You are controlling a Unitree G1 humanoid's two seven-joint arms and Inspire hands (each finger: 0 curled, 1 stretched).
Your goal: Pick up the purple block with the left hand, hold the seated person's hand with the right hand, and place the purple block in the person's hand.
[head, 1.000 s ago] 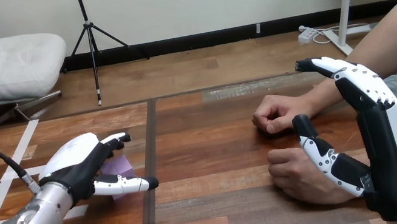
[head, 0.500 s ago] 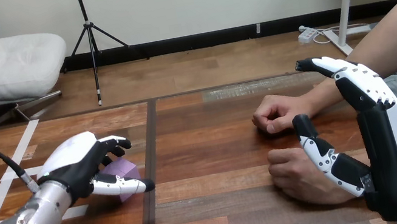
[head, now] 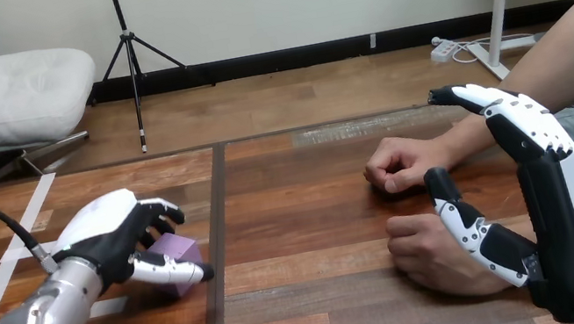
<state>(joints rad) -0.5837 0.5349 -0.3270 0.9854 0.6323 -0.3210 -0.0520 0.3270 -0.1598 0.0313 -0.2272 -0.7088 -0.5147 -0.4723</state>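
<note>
The robot's left hand (head: 105, 236) is closing around the small purple cube block (head: 179, 249), lying at its four o'clock on the wooden table (head: 301, 213).

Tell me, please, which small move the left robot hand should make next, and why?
Probably close the fingers and thumb further onto the purple block. The left robot hand has its fingers and thumb only partly curled round it, and it seems to rest on the table. The right robot hand stands open beside the person's nearer hand, not yet round it.
</note>
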